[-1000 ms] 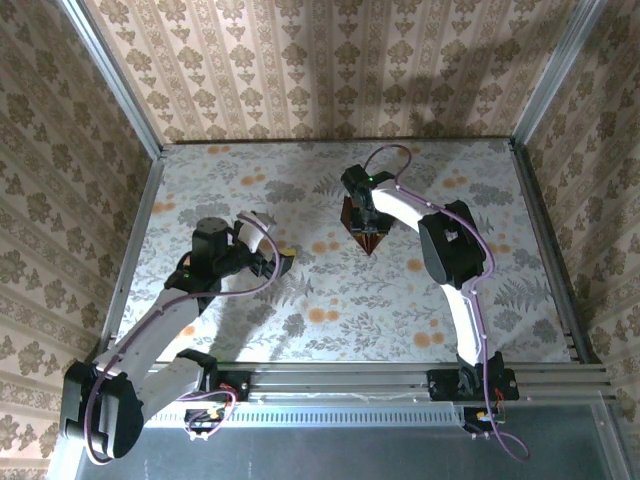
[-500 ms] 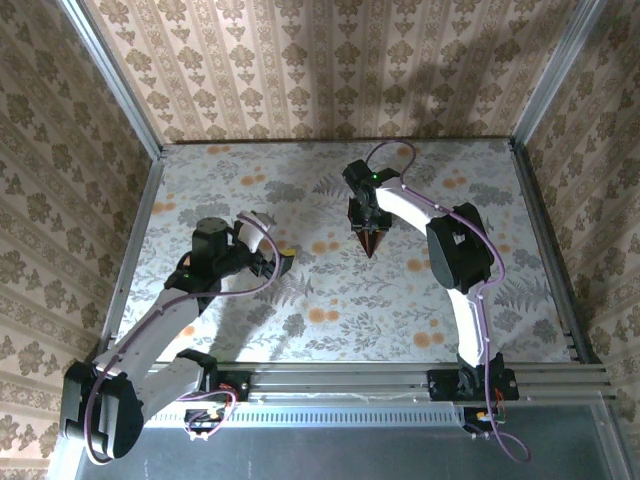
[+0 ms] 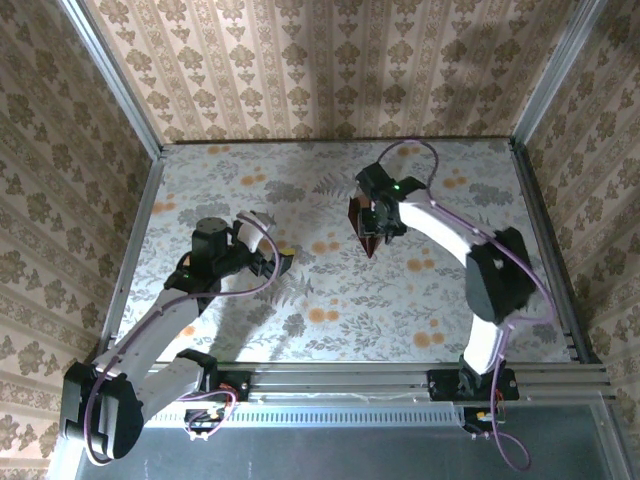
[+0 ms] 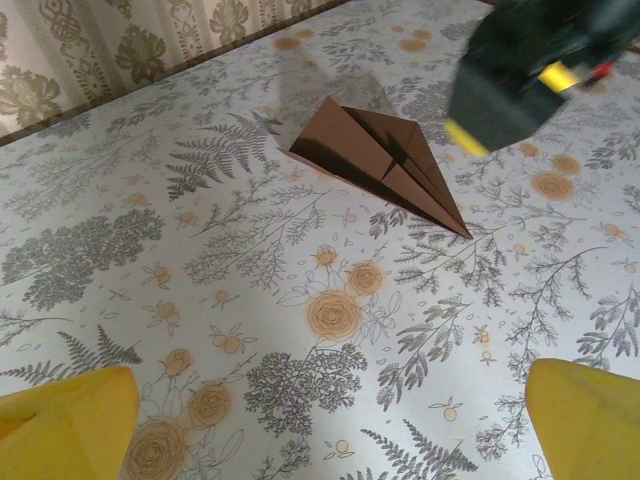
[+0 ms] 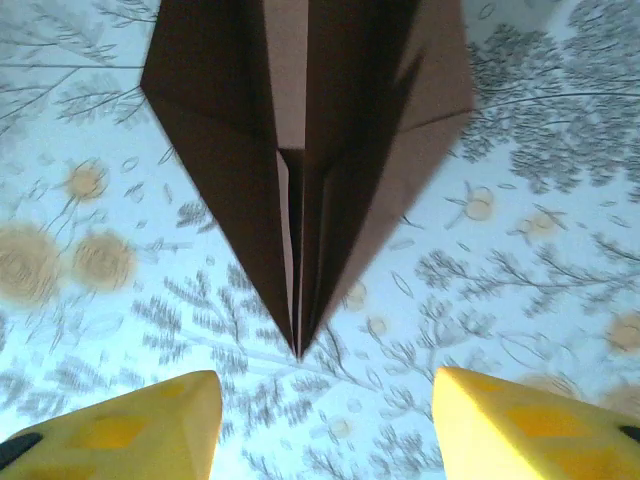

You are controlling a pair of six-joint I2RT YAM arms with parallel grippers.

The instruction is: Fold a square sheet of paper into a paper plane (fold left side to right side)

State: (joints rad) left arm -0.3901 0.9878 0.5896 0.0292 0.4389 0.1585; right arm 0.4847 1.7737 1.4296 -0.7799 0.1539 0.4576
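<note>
- Worktop, printed with grey ferns and orange blotches, carried the paper plane toward its far middle, pointed nose aimed at the near edge.
- Right claw hung close above the plane, nose tip just ahead of its yellow fingers, which stood apart and gripped nothing.
- Left claw hovered well to the plane's left, spread wide and empty, facing it.
</note>
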